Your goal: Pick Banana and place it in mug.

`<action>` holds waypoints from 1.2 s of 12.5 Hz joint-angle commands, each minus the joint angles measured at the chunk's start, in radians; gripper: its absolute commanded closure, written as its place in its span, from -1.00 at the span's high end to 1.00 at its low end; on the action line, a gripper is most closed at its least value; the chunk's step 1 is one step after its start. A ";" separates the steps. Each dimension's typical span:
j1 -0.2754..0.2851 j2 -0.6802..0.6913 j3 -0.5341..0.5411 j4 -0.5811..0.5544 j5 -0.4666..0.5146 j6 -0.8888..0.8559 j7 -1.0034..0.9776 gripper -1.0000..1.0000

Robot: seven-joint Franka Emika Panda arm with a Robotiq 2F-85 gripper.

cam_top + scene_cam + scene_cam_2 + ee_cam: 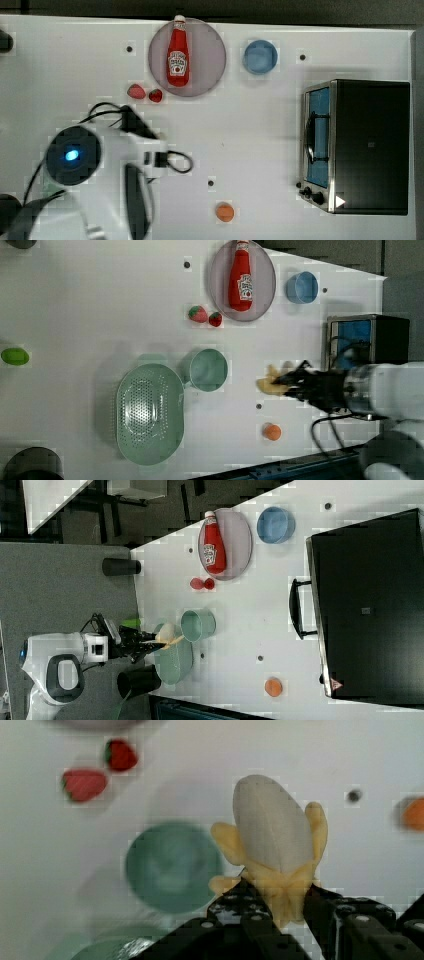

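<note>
Because the white worktop (250, 130) carries everything, it comes first: in the top view a black toaster oven (367, 145) with a blue window sits at the top view's right, and the robot arm (100, 175) covers the lower left, hiding what lies beneath it. The left view uncovers that area, showing a pale green perforated bowl (149, 414) and, just beside it on the left view's right, the muted-green mug (208, 370). A grey plate (187, 56) holds a red ketchup bottle (178, 51) lying flat, with a blue cup (260, 56) near it and two strawberries (145, 93) just off the plate's edge. An orange fruit (225, 212) sits apart near the worktop's front edge. A small green object (14, 356) appears at the left view's far left.

The pincer (280, 912) is clamped on the banana (274, 852), its black fingers (327, 912) pressing the yellow peel base from both sides. In the wrist view the pale peeled flesh stands out beyond the fingertips, with peel flaps spread to either side, so the long axis runs straight away from the pincer. In the left view the banana (270, 382) is on the mug's right, apart from its rim. In the right view the banana (167, 635) hangs over the bowl's edge, pointing toward the mug (198, 625).
</note>
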 commanded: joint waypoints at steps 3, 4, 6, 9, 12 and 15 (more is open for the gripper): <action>0.029 0.138 0.095 0.005 0.012 0.161 0.378 -0.46; 0.029 0.179 0.101 0.005 -0.004 0.188 0.409 -0.46; 0.029 0.252 0.101 0.004 -0.086 0.207 0.451 -0.46; 0.029 0.335 0.099 -0.006 -0.115 0.338 0.485 -0.46; 0.029 0.381 0.094 -0.030 -0.144 0.423 0.510 -0.21; 0.029 0.371 0.093 -0.036 -0.145 0.436 0.511 0.46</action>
